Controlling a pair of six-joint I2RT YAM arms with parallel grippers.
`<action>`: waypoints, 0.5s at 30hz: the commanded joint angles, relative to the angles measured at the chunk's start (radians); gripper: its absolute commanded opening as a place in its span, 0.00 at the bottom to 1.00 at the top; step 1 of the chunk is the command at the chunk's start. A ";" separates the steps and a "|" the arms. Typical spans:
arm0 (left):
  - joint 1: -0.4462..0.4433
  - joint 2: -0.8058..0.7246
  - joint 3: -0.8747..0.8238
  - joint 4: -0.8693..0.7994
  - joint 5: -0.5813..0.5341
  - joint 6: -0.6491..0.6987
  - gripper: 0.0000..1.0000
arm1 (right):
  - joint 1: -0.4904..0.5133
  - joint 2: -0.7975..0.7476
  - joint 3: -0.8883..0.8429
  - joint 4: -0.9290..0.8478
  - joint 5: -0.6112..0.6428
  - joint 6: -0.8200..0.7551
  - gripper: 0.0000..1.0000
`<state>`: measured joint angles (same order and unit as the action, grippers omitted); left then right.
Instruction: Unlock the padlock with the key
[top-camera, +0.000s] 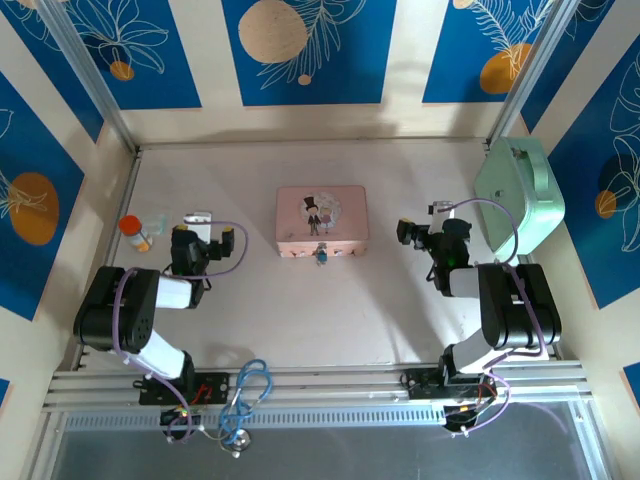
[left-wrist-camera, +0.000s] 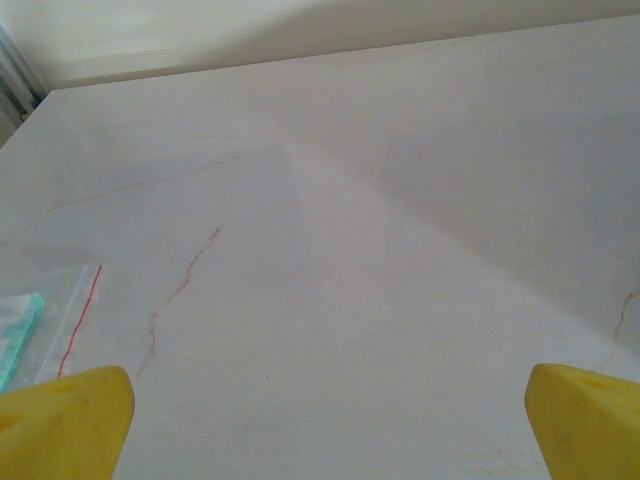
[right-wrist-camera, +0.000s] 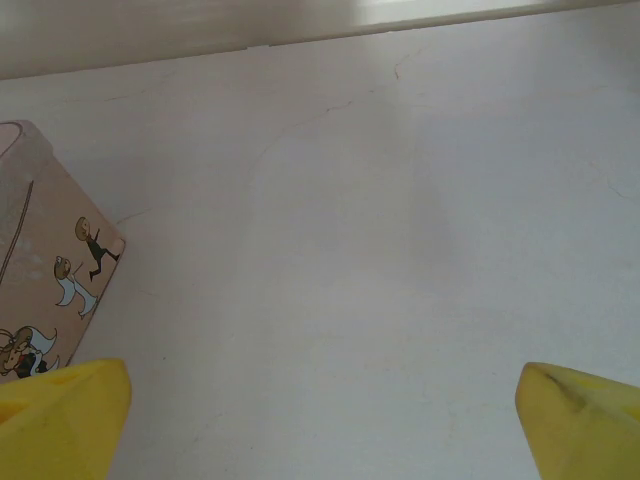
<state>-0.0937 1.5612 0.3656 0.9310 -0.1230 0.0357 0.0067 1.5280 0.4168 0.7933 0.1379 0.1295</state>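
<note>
The padlock (top-camera: 321, 254) is a tiny silvery lock with a blue part, hanging at the front edge of the pink tin (top-camera: 322, 220) in the middle of the table. I cannot make out the key as a separate thing. My left gripper (top-camera: 204, 238) stands open to the left of the tin, its yellow fingertips (left-wrist-camera: 65, 420) wide apart over bare table. To the right of the tin, my right gripper (top-camera: 430, 232) is open too, nothing between its yellow fingertips (right-wrist-camera: 585, 420). A corner of the pink tin (right-wrist-camera: 50, 270) shows at the left of the right wrist view.
A small orange-capped bottle (top-camera: 135, 232) and a clear plastic bag (left-wrist-camera: 45, 315) with something teal inside lie left of my left gripper. A mint-green case (top-camera: 520, 190) leans at the right wall. A blue cable (top-camera: 245, 390) hangs on the front rail.
</note>
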 joint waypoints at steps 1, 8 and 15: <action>0.009 0.006 0.009 0.015 0.026 0.016 0.99 | 0.003 -0.006 -0.004 0.021 -0.008 -0.020 0.99; 0.009 0.005 0.007 0.018 0.023 0.017 0.99 | -0.001 -0.007 -0.003 0.017 -0.013 -0.019 0.99; 0.011 0.007 0.009 0.013 0.028 0.014 0.99 | -0.001 -0.006 -0.003 0.017 -0.014 -0.019 0.99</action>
<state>-0.0914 1.5612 0.3656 0.9310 -0.1223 0.0357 0.0063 1.5280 0.4168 0.7933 0.1375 0.1295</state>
